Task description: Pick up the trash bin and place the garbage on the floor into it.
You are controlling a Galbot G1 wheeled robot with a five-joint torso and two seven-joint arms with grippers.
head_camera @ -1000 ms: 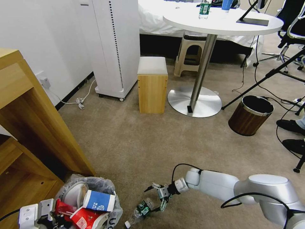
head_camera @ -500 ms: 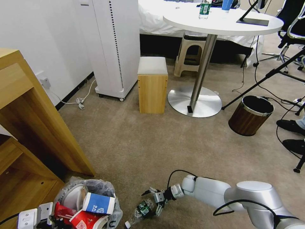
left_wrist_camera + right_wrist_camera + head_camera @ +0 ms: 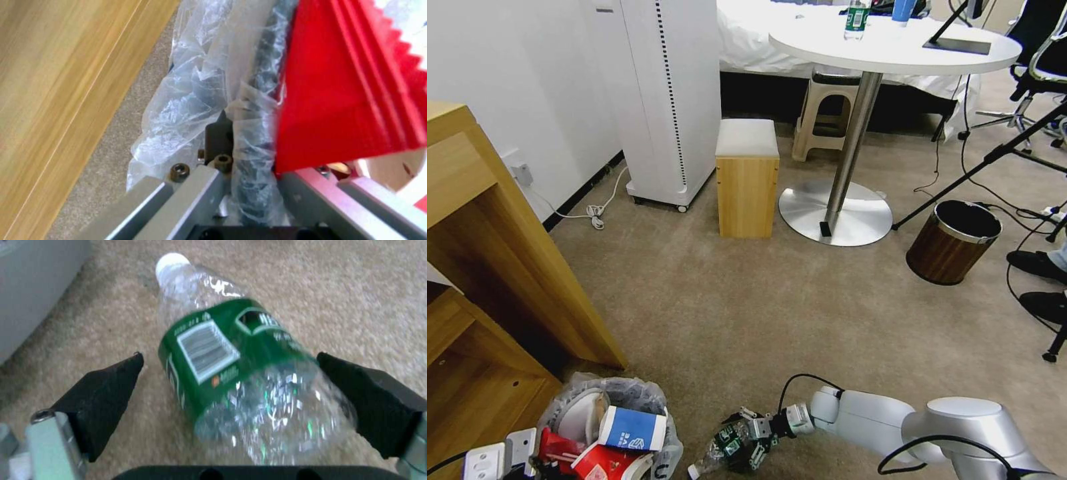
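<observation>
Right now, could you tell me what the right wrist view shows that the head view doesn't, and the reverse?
Right wrist alone: the barcode on the bottle's green label, and a gap between the left black pad and the bottle.

Head alone: the trash bin holding litter beside the left gripper, the wooden bin and the round table.

Both: the right gripper, jaws open around the bottle lying on the floor.
</observation>
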